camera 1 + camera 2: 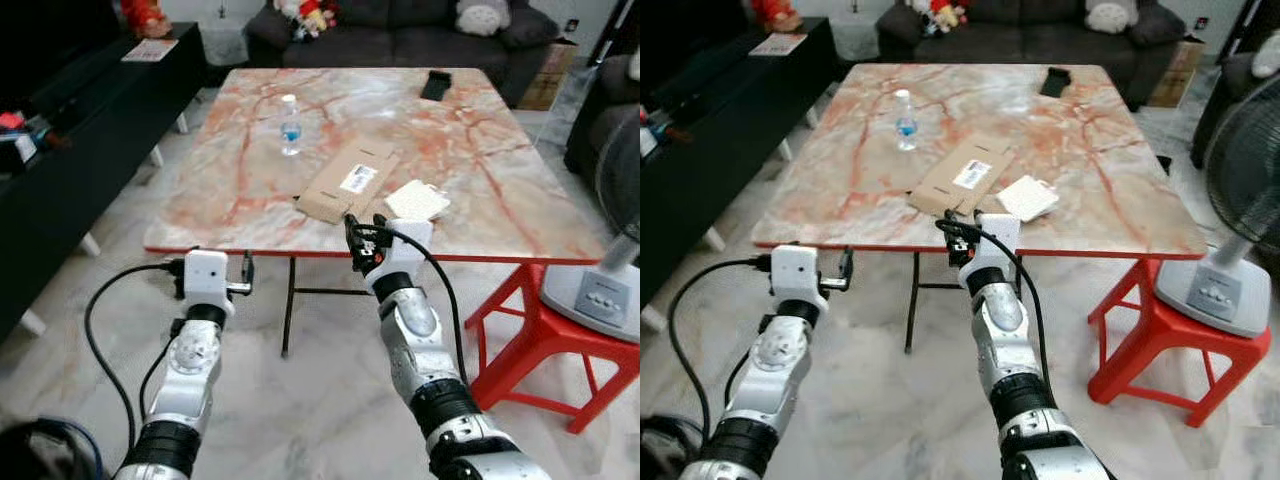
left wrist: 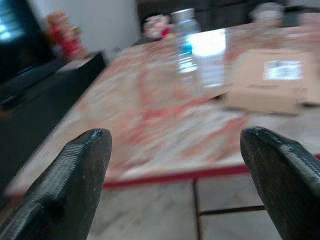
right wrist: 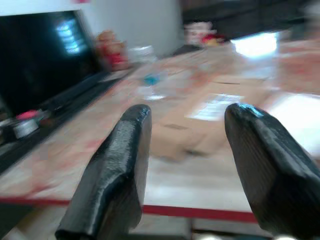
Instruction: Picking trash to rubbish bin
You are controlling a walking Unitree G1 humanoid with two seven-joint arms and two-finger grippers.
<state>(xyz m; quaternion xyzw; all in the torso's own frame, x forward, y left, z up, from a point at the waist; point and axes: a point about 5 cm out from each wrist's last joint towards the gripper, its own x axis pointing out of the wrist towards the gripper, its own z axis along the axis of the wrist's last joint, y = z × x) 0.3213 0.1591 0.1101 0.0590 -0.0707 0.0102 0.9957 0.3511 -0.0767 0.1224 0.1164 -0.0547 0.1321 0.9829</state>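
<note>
Fingers of our right gripper (image 1: 362, 232) and left gripper (image 2: 185, 165) stood apart, empty, at the table's (image 1: 240, 200) near edge. We were approaching; next, reach forward to the cardboard package (image 1: 350, 180) at frame centre.

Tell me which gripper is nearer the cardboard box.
Right. The right gripper is raised at the table's near edge, just short of the cardboard box, fingers open. The left gripper hangs lower, above the level of the edge and off to the box's left, also open.
</note>
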